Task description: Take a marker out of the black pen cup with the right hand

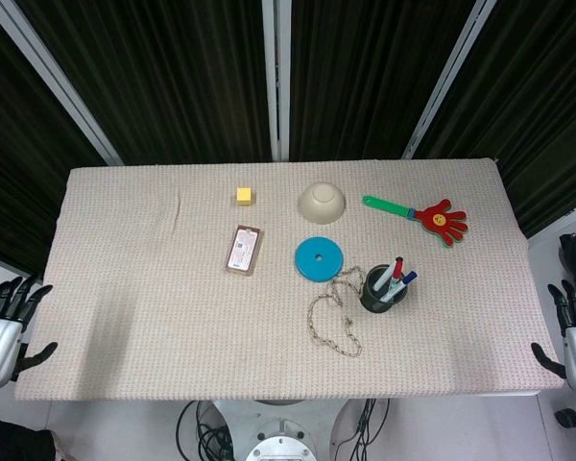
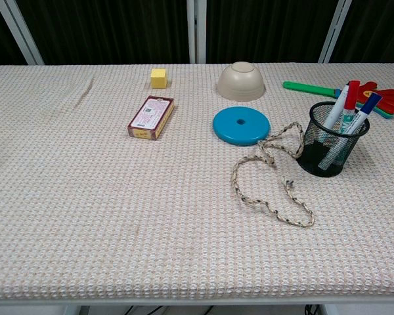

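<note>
A black mesh pen cup stands on the right half of the table with several markers leaning out of it, red and blue caps up. My right hand hangs off the table's right edge, well to the right of the cup, fingers apart and holding nothing. My left hand sits off the left edge, fingers spread, also empty. Neither hand shows in the chest view.
A looped rope lies just left of the cup. A blue disc, upturned beige bowl, toy hand clapper, small box and yellow cube lie further back.
</note>
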`<state>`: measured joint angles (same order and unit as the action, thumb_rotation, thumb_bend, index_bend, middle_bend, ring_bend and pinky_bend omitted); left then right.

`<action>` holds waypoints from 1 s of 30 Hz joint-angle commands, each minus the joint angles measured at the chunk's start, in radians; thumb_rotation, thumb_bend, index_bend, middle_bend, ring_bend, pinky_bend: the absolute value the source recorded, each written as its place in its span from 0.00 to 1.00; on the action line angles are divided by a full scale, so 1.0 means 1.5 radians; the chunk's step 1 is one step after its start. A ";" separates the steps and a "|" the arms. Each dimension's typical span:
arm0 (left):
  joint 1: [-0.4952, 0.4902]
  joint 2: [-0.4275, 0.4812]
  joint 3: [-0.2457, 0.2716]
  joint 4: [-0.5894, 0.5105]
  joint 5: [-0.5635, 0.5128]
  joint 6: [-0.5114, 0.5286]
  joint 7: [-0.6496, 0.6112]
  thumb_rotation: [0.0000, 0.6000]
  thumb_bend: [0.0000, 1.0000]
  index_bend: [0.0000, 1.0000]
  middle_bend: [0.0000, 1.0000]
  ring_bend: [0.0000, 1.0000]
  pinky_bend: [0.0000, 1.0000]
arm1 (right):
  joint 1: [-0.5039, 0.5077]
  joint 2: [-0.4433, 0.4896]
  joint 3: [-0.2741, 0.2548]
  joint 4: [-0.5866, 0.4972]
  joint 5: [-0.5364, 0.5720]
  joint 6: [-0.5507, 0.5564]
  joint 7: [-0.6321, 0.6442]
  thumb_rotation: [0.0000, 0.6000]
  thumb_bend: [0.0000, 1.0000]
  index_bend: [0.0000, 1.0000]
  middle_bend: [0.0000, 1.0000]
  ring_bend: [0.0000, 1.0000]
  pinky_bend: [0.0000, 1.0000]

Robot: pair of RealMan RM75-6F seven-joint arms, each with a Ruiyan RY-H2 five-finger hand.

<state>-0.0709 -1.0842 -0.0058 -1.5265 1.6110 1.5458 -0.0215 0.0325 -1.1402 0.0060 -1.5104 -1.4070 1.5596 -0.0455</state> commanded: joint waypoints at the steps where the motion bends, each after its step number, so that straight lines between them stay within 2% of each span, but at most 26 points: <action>1: 0.001 0.000 0.001 -0.001 -0.002 0.001 0.000 1.00 0.16 0.14 0.03 0.00 0.09 | 0.001 -0.002 0.004 0.001 -0.003 -0.004 0.000 1.00 0.14 0.00 0.00 0.00 0.00; 12: 0.000 0.003 0.004 -0.008 -0.007 -0.009 0.006 1.00 0.16 0.14 0.03 0.00 0.09 | 0.010 -0.003 0.018 -0.003 -0.003 -0.037 0.011 1.00 0.15 0.00 0.00 0.00 0.00; 18: 0.002 -0.001 0.008 0.000 -0.011 -0.013 -0.001 1.00 0.16 0.14 0.03 0.00 0.09 | 0.036 -0.024 0.048 0.009 -0.012 -0.046 0.032 1.00 0.16 0.00 0.00 0.00 0.00; 23: 0.003 -0.013 0.015 0.017 -0.014 -0.024 -0.014 1.00 0.16 0.14 0.03 0.00 0.09 | 0.081 -0.014 0.081 -0.043 0.028 -0.130 0.085 1.00 0.18 0.04 0.01 0.00 0.00; 30: 0.002 -0.017 0.015 0.024 -0.018 -0.028 -0.019 1.00 0.16 0.15 0.03 0.00 0.09 | 0.152 0.003 0.121 -0.127 0.116 -0.241 0.010 1.00 0.18 0.11 0.01 0.00 0.00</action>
<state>-0.0669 -1.1089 0.0172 -1.4909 1.5850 1.5042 -0.0493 0.2191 -1.1486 0.1608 -1.6520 -1.2850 1.2533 0.0099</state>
